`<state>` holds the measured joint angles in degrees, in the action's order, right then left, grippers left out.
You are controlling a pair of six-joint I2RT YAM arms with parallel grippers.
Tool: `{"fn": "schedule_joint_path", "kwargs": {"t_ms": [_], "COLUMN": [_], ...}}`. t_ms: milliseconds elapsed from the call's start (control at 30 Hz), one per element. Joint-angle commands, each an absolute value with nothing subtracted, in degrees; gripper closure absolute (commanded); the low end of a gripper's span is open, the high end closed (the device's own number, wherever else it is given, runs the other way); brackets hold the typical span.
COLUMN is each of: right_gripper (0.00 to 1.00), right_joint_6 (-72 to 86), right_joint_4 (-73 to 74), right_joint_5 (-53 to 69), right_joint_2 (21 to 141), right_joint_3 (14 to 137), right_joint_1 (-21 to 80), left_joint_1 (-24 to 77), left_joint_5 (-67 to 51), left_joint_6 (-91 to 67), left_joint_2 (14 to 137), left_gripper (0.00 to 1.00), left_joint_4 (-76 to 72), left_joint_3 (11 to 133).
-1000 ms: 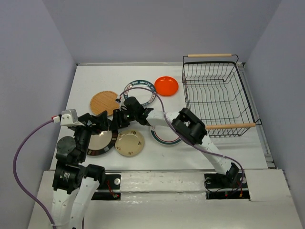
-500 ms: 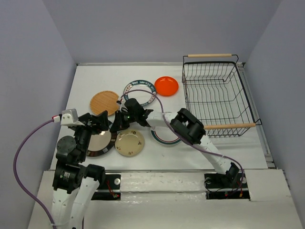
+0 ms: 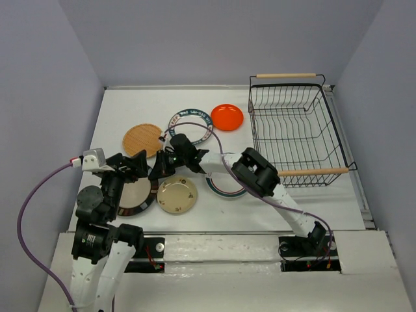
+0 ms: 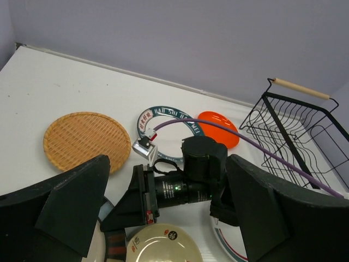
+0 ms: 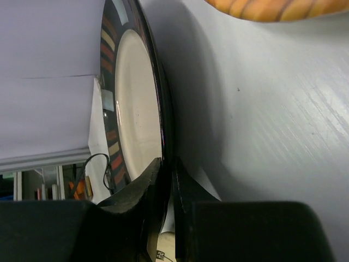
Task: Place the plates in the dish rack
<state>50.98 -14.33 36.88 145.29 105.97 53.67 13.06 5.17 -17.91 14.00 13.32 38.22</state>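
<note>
A white surface (image 3: 130,104) boxed in by plain lavender-grey walls (image 3: 208,39) carries six plates and a black wire rack (image 3: 312,172). The rack stands empty at the far right, with a wooden handle at each end. The right arm stretches left across the surface, its pincer (image 5: 166,162) clenched on the right edge of the dark-rimmed plate (image 3: 133,194), one finger on each side of the rim. That plate sits at the near left, well apart from the rack; whether its edge is raised off the surface cannot be told. The left pincer (image 3: 133,164) is released, its fingers spread wide above the same plate's far edge, with the right wrist lower down and beyond them. A beige plate (image 3: 177,194) lies just right of the gripped one, and a striped plate (image 3: 218,187) lies partly under the right arm. Farther back are a woven plate (image 3: 143,138), a patterned plate (image 3: 195,117) and a small orange plate (image 3: 227,116), the last nearest the rack. A purple cable (image 3: 26,214) loops off the left arm.
</note>
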Motion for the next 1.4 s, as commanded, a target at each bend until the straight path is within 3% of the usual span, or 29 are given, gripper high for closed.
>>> {"fn": "schedule_joint_path", "kwargs": {"t_ms": [0, 467, 767, 933, 1133, 1367], "right_gripper": [0.93, 0.93, 0.93, 0.93, 0.93, 0.93], "right_joint_6": [49.75, 45.79, 37.45, 26.64, 15.30, -0.69], "right_joint_4": [-22.32, -22.59, -9.42, 7.17, 13.01, 11.61], "right_joint_5": [36.22, 29.54, 20.66, 9.52, -5.79, -21.09], "right_joint_2": [134.84, 110.84, 95.02, 87.56, 79.82, 81.03], "right_joint_3": [105.82, 90.89, 89.37, 95.00, 95.36, 94.75], "right_joint_1": [53.35, 44.66, 29.99, 17.70, 3.81, 1.93], "left_joint_1": [13.27, 13.27, 13.62, 15.29, 17.40, 20.91], "left_joint_5": [6.06, 9.58, 9.93, 9.76, 10.02, 10.37], "left_joint_6": [-17.49, -17.93, -18.19, -18.02, -17.75, -17.58], "left_joint_2": [13.10, 11.34, 10.11, 8.88, 7.47, 6.95], "left_gripper": [0.01, 0.01, 0.01, 0.01, 0.01, 0.01], "left_joint_4": [11.25, 12.48, 12.66, 12.39, 12.22, 12.39], "left_joint_3": [38.14, 38.50, 38.41, 38.06, 37.79, 37.88]}}
